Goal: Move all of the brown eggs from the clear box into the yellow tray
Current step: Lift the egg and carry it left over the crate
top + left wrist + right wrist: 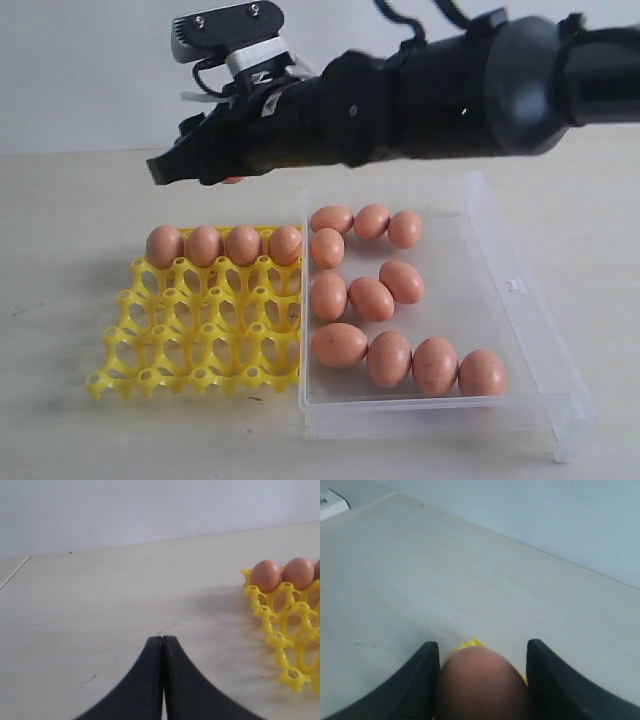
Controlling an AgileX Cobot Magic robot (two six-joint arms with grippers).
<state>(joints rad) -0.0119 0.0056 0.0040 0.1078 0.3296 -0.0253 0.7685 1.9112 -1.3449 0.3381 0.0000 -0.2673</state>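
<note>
My right gripper [175, 168] reaches across from the right and hangs above the back of the yellow tray [200, 330]. It is shut on a brown egg [482, 685], which fills the gap between its two fingers; a yellow corner of the tray [470, 644] peeks out beyond the egg. Several brown eggs [225, 245] sit in the tray's back row. Several more eggs [372, 298] lie in the clear box [470, 290] right of the tray. My left gripper [162, 640] is shut and empty, well above the table beside the tray [285, 630], out of the exterior view.
The tray's front three rows of cups [190, 350] hold nothing. The clear box has a small clasp [515, 286] on its right wall. Bare pale tabletop [100, 610] stretches to the left of the tray.
</note>
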